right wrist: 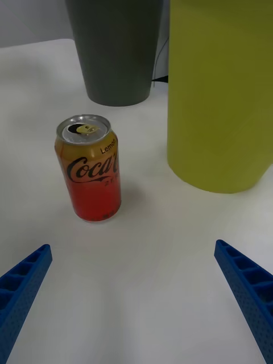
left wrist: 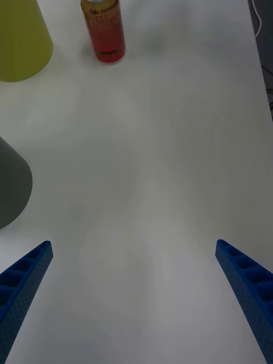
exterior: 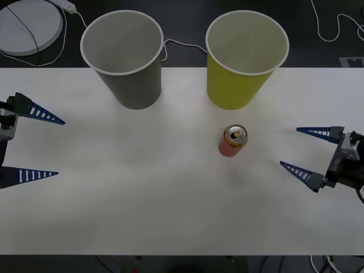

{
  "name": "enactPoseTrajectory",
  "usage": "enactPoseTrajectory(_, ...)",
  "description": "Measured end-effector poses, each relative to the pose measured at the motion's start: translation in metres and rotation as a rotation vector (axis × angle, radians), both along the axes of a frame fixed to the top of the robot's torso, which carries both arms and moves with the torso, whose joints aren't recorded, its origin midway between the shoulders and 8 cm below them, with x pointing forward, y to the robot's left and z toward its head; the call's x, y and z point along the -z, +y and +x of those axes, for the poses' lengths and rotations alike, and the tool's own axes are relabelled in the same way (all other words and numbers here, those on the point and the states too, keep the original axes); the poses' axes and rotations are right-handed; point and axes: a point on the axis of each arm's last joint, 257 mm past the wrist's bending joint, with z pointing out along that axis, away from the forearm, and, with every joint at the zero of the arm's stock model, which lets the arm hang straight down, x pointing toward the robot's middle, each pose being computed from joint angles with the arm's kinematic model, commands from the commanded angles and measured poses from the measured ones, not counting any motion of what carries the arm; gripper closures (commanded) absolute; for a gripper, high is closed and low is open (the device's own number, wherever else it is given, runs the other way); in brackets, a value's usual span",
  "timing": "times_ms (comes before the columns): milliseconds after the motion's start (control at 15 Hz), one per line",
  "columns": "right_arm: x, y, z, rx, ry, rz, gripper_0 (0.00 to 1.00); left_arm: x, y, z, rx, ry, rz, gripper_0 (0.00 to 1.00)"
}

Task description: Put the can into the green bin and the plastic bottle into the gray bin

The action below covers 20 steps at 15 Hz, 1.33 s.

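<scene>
The right gripper [exterior: 305, 152] moves in spread and empty, right of the upright can [exterior: 232, 141]. Light, rigid, slick and probably dentable: grip its mid-body. The left gripper [exterior: 42, 145], also spread, idles far left.

A white bench [exterior: 114, 199] spans the frame. At upper left, a round white disc [exterior: 28, 25] lies on the dark floor, with white cables [exterior: 335, 31] trailing at upper right.
</scene>
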Motion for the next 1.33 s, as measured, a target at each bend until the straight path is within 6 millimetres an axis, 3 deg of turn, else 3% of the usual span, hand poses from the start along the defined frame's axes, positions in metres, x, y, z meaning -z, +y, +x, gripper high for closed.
enactPoseTrajectory(467,0.022,0.038,0.008,0.04,0.001,0.099,0.0,0.0,0.0,0.0,0.0,0.0,0.0,0.0)
enactPoseTrajectory(933,0.032,0.072,0.014,0.012,-0.038,0.086,0.0,0.0,0.0,0.0,0.0,0.0,0.0,0.0)
enactPoseTrajectory(1333,0.046,0.097,0.034,0.009,-0.061,0.103,0.0,0.0,0.0,0.0,0.0,0.0,0.0,0.0)
